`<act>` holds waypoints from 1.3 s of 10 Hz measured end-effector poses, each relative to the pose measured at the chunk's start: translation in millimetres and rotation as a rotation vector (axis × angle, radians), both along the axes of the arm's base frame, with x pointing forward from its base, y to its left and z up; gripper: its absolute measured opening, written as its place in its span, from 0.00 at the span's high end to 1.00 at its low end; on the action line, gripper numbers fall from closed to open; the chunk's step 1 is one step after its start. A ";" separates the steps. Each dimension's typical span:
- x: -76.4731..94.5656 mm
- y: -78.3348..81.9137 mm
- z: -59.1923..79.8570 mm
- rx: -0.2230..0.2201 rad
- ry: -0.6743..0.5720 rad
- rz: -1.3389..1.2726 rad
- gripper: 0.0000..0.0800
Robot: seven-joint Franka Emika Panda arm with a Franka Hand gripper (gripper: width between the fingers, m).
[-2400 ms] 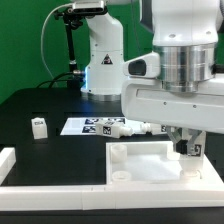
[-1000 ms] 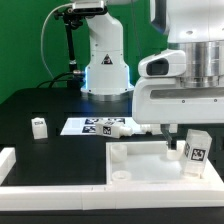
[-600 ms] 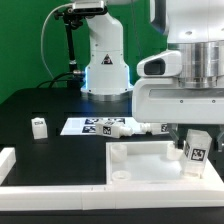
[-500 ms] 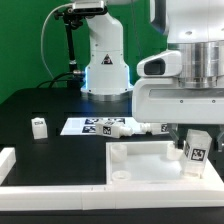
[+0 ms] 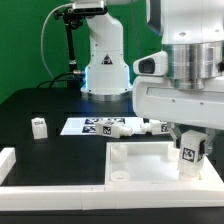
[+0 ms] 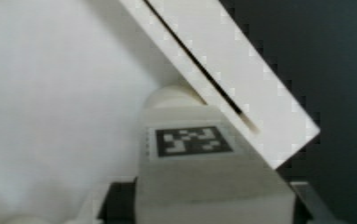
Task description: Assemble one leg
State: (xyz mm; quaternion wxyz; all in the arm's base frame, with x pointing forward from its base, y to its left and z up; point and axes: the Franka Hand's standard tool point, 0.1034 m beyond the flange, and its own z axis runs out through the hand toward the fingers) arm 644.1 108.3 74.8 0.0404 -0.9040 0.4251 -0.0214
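Exterior view: the gripper holds the leg over the white panel. Its fingers are closed on the leg's sides.

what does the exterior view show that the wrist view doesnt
Only the exterior view shows the arm's base, the marker board, a loose leg on the black table, and another lying by the board. Only the wrist view shows the held leg's tag up close. Both share the leg in the pincer over the white panel.
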 end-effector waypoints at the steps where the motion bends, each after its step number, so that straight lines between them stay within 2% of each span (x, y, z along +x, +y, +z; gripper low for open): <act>1: 0.0 0.6 -0.4 0.023 0.009 -0.177 0.64; 4: -1.4 3.5 -2.6 0.120 0.009 -0.604 0.64; 5: -1.3 4.7 -2.5 0.129 0.014 -0.667 0.64; 6: -1.4 4.6 -2.7 0.127 0.013 -0.655 0.64; 7: -1.7 4.6 -3.6 0.124 0.012 -0.634 0.55; 8: -2.2 5.1 -3.9 0.121 0.012 -0.620 0.37; 9: -5.1 4.5 -5.0 0.086 0.009 -0.419 0.37; 10: -6.7 0.1 -5.0 0.054 0.001 -0.183 0.23; 11: -9.0 -2.7 -3.9 0.027 0.011 -0.008 0.20; 13: -8.1 -3.6 -4.0 0.010 -0.002 0.153 0.19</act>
